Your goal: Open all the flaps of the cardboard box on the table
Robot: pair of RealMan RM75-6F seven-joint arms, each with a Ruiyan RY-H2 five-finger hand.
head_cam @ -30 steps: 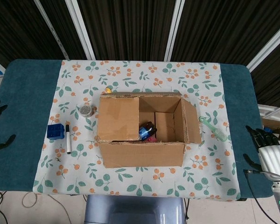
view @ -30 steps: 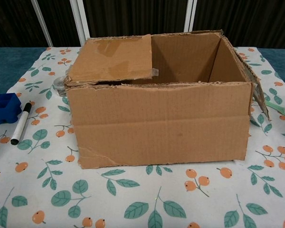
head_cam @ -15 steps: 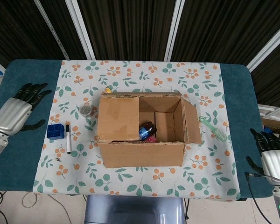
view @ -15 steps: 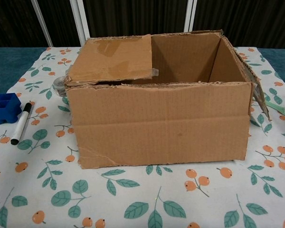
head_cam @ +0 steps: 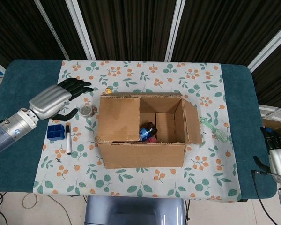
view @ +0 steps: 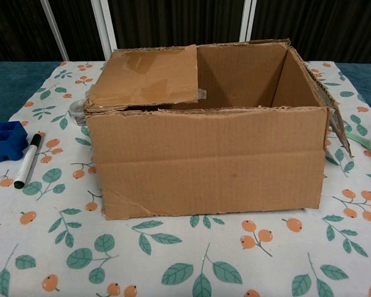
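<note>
Nearest the robot, the cardboard box (head_cam: 143, 131) sat in the middle of the floral tablecloth (head_cam: 131, 185), its front wall facing the chest camera. The left flap (head_cam: 118, 118) lay folded flat over the left part of the opening, a strip of clear tape (view: 145, 57) shining on it in the chest view. The right flap (head_cam: 192, 123) stood folded outward, sloping away from the box's right wall. Through the open part, a dark bottle (head_cam: 148, 130) and something pink beside it lay on the box floor; what the pink thing was could not be made out.

At the near right edge of the head view, the right hand (head_cam: 276, 152) hung beyond the table's corner, holding nothing; its dark fingers pointed upward, but so little of it showed that their spread was hard to judge.

Left of the box lay a black marker (head_cam: 68, 138) and just beside it a blue block (head_cam: 55, 131). Right of the box a green brush (head_cam: 214, 128) rested on the cloth.

Farther back on the left, the left hand (head_cam: 56, 100) hovered above the cloth, empty, fingers spread and reaching toward the box, well apart from the left flap. Near its fingertips sat a small round jar (head_cam: 86, 110), and behind the box's far left corner a small yellow toy (head_cam: 108, 90) peeked out.
</note>
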